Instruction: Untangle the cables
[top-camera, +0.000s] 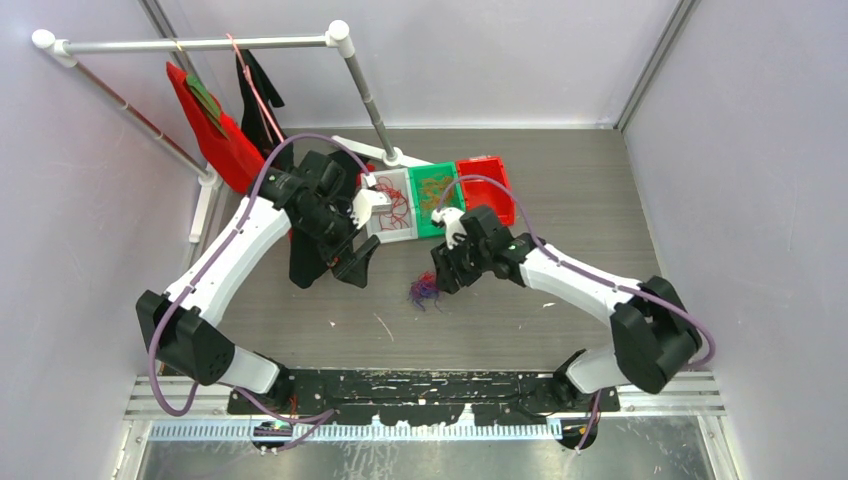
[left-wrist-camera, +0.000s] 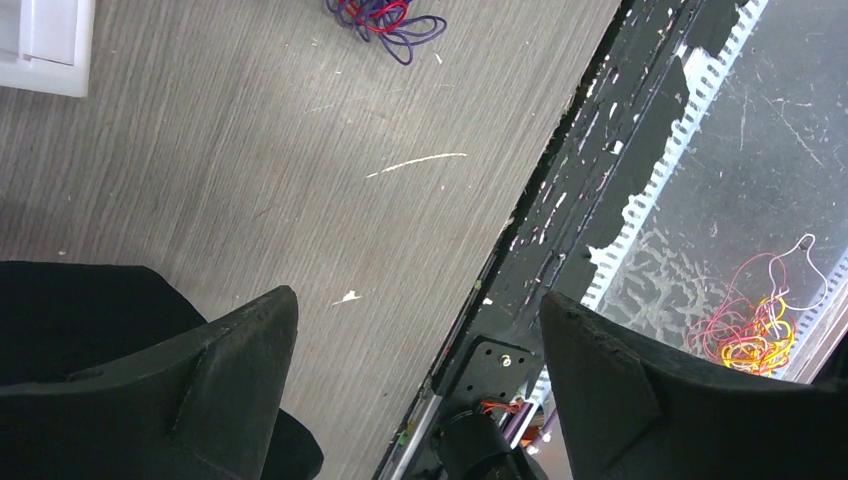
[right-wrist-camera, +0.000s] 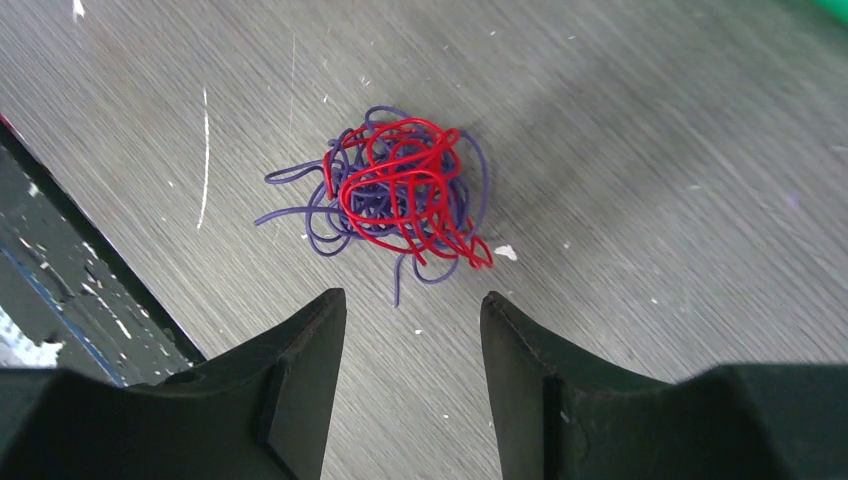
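My right claw (right-wrist-camera: 413, 300) hangs over the counter (right-wrist-camera: 650, 150), fingers partly parted with nothing between them. The tangle of red and purple cables (right-wrist-camera: 405, 195) lies on the counter just ahead of the tips, untouched. My left claw (left-wrist-camera: 420, 300) stands spread wide and empty above the middle of the counter. Farther back, red wires (top-camera: 395, 200) sit in a white bin (top-camera: 392, 236) and orange wires (top-camera: 435, 188) in a green bin (top-camera: 434, 168).
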